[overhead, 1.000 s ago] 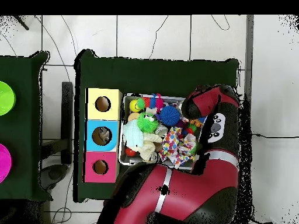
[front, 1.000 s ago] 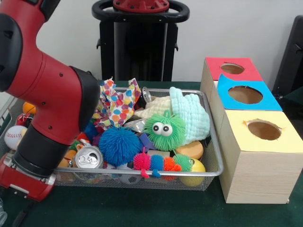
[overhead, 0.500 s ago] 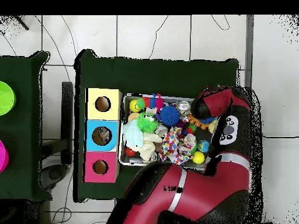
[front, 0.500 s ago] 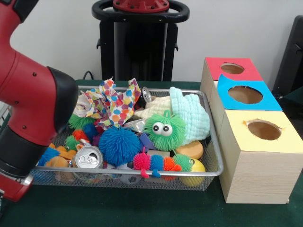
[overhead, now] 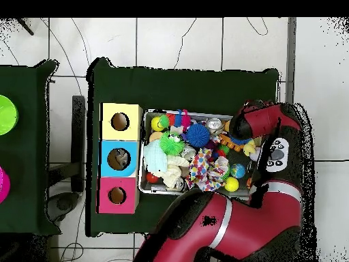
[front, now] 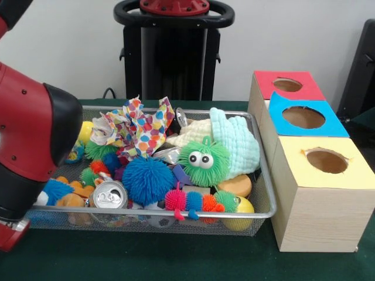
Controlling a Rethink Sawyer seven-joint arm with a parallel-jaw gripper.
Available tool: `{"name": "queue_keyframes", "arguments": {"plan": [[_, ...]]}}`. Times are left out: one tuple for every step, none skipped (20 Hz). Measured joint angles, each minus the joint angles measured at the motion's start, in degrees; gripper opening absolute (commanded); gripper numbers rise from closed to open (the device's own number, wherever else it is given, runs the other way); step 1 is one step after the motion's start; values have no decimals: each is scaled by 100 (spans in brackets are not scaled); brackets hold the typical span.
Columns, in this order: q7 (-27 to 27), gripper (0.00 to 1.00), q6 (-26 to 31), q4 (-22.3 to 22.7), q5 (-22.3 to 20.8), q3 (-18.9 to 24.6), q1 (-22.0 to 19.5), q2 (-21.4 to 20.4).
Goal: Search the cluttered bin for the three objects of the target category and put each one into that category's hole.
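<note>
Claw [overhead: 247, 127] was hard for me to see. It sat at the end of my big red arm [front: 26, 149], at the end of the wire bin [front: 265, 193] far from the boxes. I could not tell if it was released or clenched, because the arm hid it in both views.

In the front view, the arm filled the left side and covered that corner of the bin. The bin stood on the green table [front: 176, 257] and was packed full of toys. Close to the arm lay a silver can [front: 109, 196] with its top facing me. Beside the can sat a fuzzy blue ball [front: 147, 178]. A spotted cloth [front: 140, 126] was piled up behind the ball. A green fuzzy toy with big eyes [front: 204, 161] sat in the middle, and a pale green cloth [front: 237, 143] was behind it. A little rainbow caterpillar [front: 196, 202] lay along the front rim, with a yellow ball [front: 240, 213] at its end.

Just beside the bin stood three boxes in a row. I saw a red box [front: 287, 85] at the back, a blue box [front: 304, 117] in the middle and a yellow box [front: 325, 161] in front. Each box had a round hole on top.
</note>
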Motion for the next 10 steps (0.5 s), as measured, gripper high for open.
{"name": "queue_keyframes", "arguments": {"plan": [[-2, 100, 0, 1, 2, 77, -43, -8], [-17, 100, 1, 1, 15, 160, -94, -18], [-57, 100, 5, 1, 69, 296, -191, -39], [-97, 100, 9, 1, 122, 433, -289, -59], [-179, 100, 30, 2, 245, 658, -462, -86], [-234, 100, 52, 2, 332, 780, -561, -95], [-289, 100, 74, 2, 419, 902, -660, -103], [-388, 100, 130, 3, 591, 1101, -825, -111], [-511, 100, 224, 4, 814, 1311, -1000, -112], [-592, 100, 302, 6, 963, 1432, -1097, -112]]}}
